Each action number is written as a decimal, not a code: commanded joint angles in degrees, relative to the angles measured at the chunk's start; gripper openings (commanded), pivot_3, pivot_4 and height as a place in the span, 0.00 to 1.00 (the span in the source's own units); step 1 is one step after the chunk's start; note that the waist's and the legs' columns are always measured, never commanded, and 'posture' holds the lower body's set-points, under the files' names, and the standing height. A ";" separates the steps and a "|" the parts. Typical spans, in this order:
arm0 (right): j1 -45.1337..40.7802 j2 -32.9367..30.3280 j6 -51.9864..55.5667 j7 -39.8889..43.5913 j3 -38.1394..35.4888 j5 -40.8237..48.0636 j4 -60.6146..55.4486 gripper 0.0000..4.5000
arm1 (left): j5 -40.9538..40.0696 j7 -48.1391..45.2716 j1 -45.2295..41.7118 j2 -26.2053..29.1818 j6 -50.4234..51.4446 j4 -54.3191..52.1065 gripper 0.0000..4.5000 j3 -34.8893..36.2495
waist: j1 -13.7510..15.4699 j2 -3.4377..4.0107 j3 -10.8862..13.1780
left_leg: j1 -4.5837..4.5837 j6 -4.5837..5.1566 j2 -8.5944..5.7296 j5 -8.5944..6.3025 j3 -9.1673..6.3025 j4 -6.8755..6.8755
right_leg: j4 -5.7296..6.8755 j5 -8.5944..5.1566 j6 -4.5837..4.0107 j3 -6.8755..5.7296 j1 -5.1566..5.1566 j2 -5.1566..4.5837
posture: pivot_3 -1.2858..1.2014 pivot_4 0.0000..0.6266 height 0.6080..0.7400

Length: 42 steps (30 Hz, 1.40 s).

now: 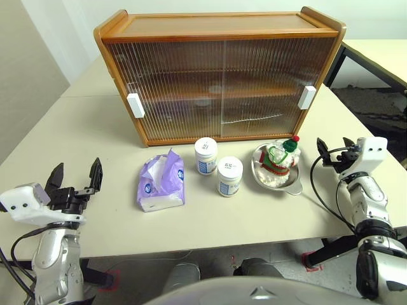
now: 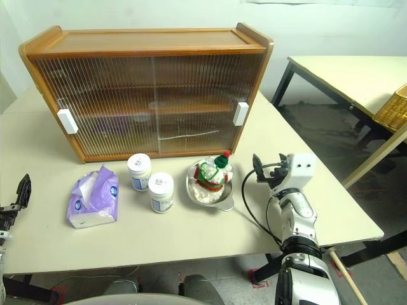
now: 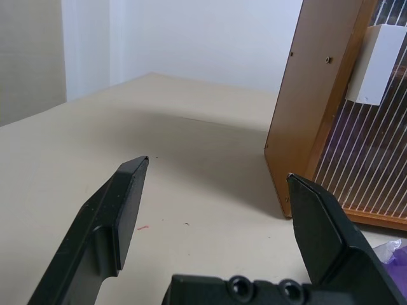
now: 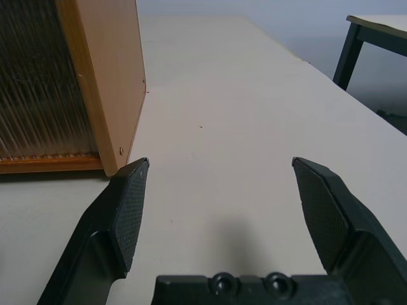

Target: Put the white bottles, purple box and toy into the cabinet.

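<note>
We find the cabinet [image 1: 219, 76] shut at upper centre; the 2 white bottles [image 1: 217, 166], purple box [image 1: 161, 182] and toy [image 1: 280, 157] lie before it on the bench [image 1: 95, 127]. Both tools stand apart and empty, the left tool [image 1: 75, 178] at lower left nearer the box, the right tool [image 1: 335, 150] at right nearer the toy.

Lilac purple box [image 1: 161, 183]; white bottles [image 1: 206, 155], labels seemingly blue; brown ribbed cabinet [image 1: 219, 76].

Bare table [image 1: 76, 146] is lying ahead of the left gripper [image 1: 75, 178], whose jaws are standing wide; the purple box [image 1: 162, 183] is sitting off to its inner side. Ahead of the right gripper [image 1: 334, 151], also gaping, the tabletop is running clear past the cabinet [image 1: 219, 76] end. To its inner side the steel bowl [image 1: 278, 173] holding the toy [image 1: 281, 157] is sitting, then the two white bottles [image 1: 218, 165]. The cabinet's sliding doors are standing closed, barring the shelves.
</note>
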 commanded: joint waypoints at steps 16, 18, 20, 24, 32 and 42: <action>-1.59 -8.33 20.48 16.34 2.17 12.48 -29.49 1.00 | 0.56 -3.13 -4.63 1.83 0.08 5.12 1.00 -1.89 | -1.92 0.02 0.03 | -0.01 0.08 -0.22 -0.06 0.39 0.17 | -0.03 0.03 0.07 0.16 -0.03 0.15 | 0.50 0.00 1.00; -2.04 -9.86 27.43 20.05 3.15 16.01 -34.50 1.00 | 0.05 -3.75 -4.61 2.68 0.59 5.01 1.00 -1.70 | -2.32 0.00 0.04 | -0.04 0.08 -0.23 -0.07 0.45 0.25 | -0.03 0.02 0.07 0.18 -0.03 0.37 | 0.50 0.00 1.00; -2.64 -10.91 34.35 22.64 3.72 20.14 -39.51 1.00 | -0.74 -3.97 -4.69 3.66 1.26 4.84 1.00 -0.99 | -2.52 -0.03 0.04 | -0.04 0.08 -0.25 -0.07 0.46 0.33 | -0.03 0.01 0.08 0.19 -0.01 0.44 | 0.50 0.00 1.00; -4.16 -13.44 46.35 28.15 6.86 26.16 -47.94 1.00 | -2.39 -4.18 -5.10 5.25 3.73 3.24 1.00 -0.64 | -2.50 -0.05 0.03 | -0.13 0.07 -0.27 -0.08 0.45 0.61 | -0.03 0.01 0.06 0.17 -0.01 0.52 | 0.51 0.00 1.00; -6.02 -15.13 57.76 34.09 11.42 30.79 -55.85 1.00 | -6.89 -4.93 -8.09 8.04 11.85 -0.63 1.00 -1.13 | -1.51 -0.21 0.02 | -0.11 -0.01 -0.40 -0.11 0.45 0.90 | -0.03 0.04 0.02 0.12 0.02 0.53 | 0.52 0.00 1.00; -3.10 -13.64 56.63 34.64 12.37 28.69 -58.12 1.00 | -9.57 -6.35 -14.50 11.36 21.63 -4.31 0.49 -3.94 | -0.64 -0.26 0.00 | -0.12 -0.07 -0.41 -0.15 0.48 0.92 | -0.02 0.05 0.01 0.12 -0.04 0.53 | 0.51 0.00 1.00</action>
